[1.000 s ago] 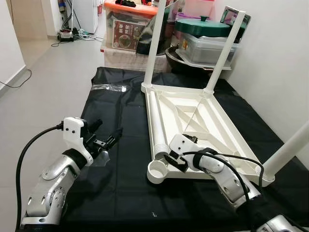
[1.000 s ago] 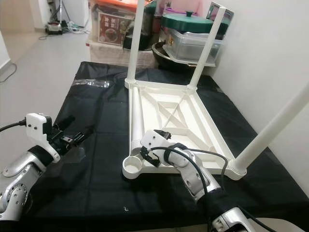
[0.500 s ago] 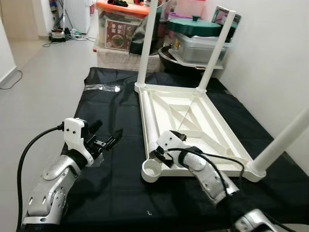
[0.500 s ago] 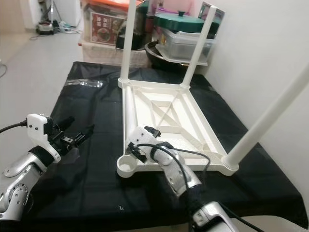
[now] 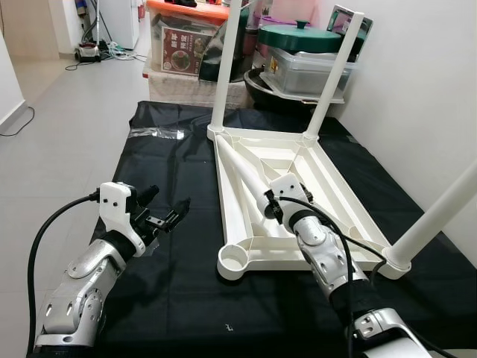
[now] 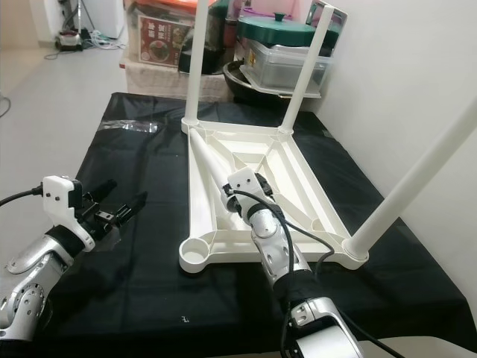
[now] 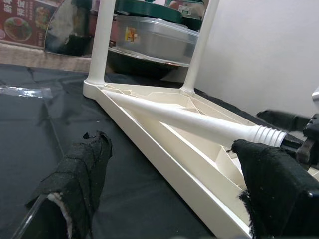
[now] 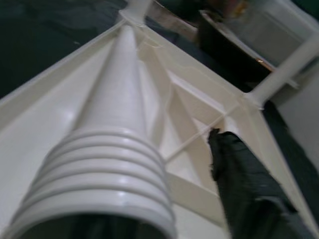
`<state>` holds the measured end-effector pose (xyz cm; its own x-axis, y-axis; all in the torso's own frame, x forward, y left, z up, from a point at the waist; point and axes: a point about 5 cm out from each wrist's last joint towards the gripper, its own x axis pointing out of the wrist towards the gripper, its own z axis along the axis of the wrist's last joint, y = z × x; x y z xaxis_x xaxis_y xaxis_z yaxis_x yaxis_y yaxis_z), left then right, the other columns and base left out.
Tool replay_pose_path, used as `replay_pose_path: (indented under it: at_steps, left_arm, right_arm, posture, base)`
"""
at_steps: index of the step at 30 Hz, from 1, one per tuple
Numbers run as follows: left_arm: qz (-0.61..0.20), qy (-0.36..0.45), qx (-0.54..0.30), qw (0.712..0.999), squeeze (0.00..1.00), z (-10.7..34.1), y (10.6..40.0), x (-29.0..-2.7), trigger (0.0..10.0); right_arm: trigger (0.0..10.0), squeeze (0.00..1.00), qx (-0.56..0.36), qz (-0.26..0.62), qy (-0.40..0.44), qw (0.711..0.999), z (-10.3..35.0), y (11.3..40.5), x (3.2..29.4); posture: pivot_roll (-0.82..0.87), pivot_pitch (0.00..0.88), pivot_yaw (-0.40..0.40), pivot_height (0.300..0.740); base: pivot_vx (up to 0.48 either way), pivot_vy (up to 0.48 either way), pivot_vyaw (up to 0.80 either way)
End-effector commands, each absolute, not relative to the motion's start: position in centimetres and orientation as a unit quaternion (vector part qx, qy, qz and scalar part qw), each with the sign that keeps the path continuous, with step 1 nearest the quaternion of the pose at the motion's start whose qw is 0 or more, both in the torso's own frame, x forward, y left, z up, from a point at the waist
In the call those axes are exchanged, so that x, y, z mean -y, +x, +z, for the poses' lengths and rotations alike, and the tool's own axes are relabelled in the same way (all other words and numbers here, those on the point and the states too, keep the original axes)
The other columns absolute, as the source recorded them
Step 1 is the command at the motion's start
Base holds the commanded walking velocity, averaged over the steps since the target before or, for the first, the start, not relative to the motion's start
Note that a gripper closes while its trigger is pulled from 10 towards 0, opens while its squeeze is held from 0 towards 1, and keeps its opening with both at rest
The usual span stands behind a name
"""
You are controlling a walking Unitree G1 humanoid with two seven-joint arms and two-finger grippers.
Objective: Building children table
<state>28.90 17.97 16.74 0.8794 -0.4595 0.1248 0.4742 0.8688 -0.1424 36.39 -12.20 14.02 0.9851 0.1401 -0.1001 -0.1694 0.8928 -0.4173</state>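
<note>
The white children's table [image 5: 343, 201] lies upside down on a black sheet [image 5: 179, 149]. Three legs stand up from its corners: two far ones [image 5: 225, 67] and a near right one [image 5: 440, 216]. The near left socket [image 5: 232, 259] holds no leg. My right gripper [image 5: 270, 206] is open, with one finger inside the threaded end [image 8: 109, 169] of the loose leg [image 5: 242, 168], which slants from the far left corner up over the frame. My left gripper [image 5: 170, 198] hovers open over the sheet, left of the table, nothing between its fingers [image 7: 79, 174].
Storage boxes [image 5: 186, 52], a green-lidded pot [image 5: 305, 37] and a clear container [image 5: 313, 71] stand behind the sheet. A white wall [image 5: 417, 97] runs close along the table's right side. A clear plastic bag [image 5: 160, 134] lies on the sheet's far left. Tiled floor [image 5: 67, 134] lies to the left.
My right gripper has raised the loose leg's threaded end from beside the near left socket and swung it over the frame's middle. The camera shifted a little; the left gripper stayed put.
</note>
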Motion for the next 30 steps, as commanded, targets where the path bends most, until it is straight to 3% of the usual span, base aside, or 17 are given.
replay_pose_path:
  at_steps: [1, 9, 16, 23, 30]
  left_arm:
    - [-0.244, -0.082, 0.043, 0.965, 0.00, 16.6, 29.0, -17.6, 10.0]
    - [-0.242, -0.081, 0.042, 0.966, 0.00, 16.6, 29.1, -17.6, 10.0]
    - [-0.241, -0.080, 0.040, 0.966, 0.00, 16.6, 29.1, -17.8, 10.0]
    - [-0.235, -0.079, 0.045, 0.968, 0.00, 16.7, 29.0, -18.2, 10.0]
    - [-0.230, -0.091, 0.048, 0.968, 0.00, 16.9, 29.0, -18.5, 10.0]
  right_arm:
    - [0.0, 0.00, -0.039, 0.100, -0.210, 0.972, 13.1, 35.9, 11.7]
    - [0.0, 0.00, -0.028, 0.112, -0.198, 0.973, 13.0, 35.8, 11.1]
    - [0.0, 0.00, -0.006, 0.114, -0.183, 0.976, 13.8, 35.8, 12.2]
    - [0.0, 0.00, 0.011, 0.103, -0.167, 0.981, 14.8, 34.8, 17.0]
    - [0.0, 0.00, 0.030, 0.126, -0.131, 0.983, 15.6, 33.4, 18.7]
  posture:
    - [0.13, 0.000, -0.182, 0.740]
    - [0.14, 0.000, -0.183, 0.740]
    - [0.13, 0.000, -0.175, 0.740]
    - [0.09, 0.000, -0.152, 0.740]
    - [0.07, 0.000, -0.134, 0.740]
  base:
    - [0.000, 0.000, 0.00]
    - [0.000, 0.000, 0.00]
    - [0.000, 0.000, 0.00]
    - [0.000, 0.000, 0.00]
    - [0.000, 0.000, 0.00]
